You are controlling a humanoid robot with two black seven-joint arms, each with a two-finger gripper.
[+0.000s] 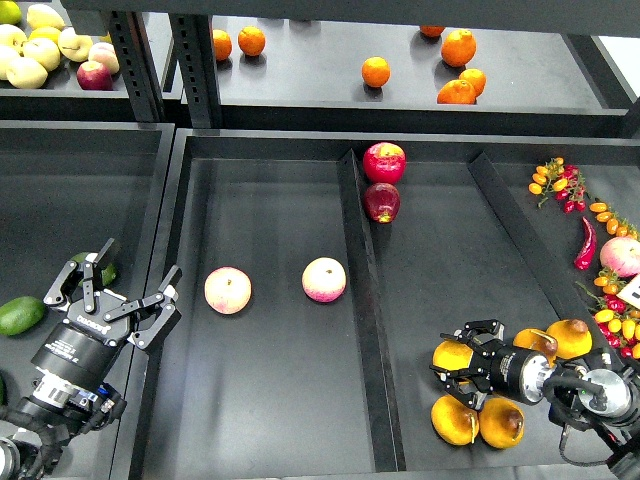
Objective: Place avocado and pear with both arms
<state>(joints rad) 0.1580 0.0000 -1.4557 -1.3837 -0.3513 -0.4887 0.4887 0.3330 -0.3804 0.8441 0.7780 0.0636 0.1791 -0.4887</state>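
The dark green avocado [107, 272] lies in the left bin, mostly hidden behind my left gripper [122, 283], which is open and empty just above it. A golden-yellow pear [450, 355] lies in the right compartment at the near right. My right gripper [462, 362] is open, with its fingers above and below this pear. I cannot tell whether they touch it. Several more pears [455, 420] lie close around it.
A lighter green avocado [20, 315] lies at the far left. Two peaches [228, 290] [324, 279] lie in the middle compartment, beside a raised divider [362, 300]. Two red apples [384, 162] sit at the back. Oranges [376, 71] are on the rear shelf, chillies [586, 245] at the right.
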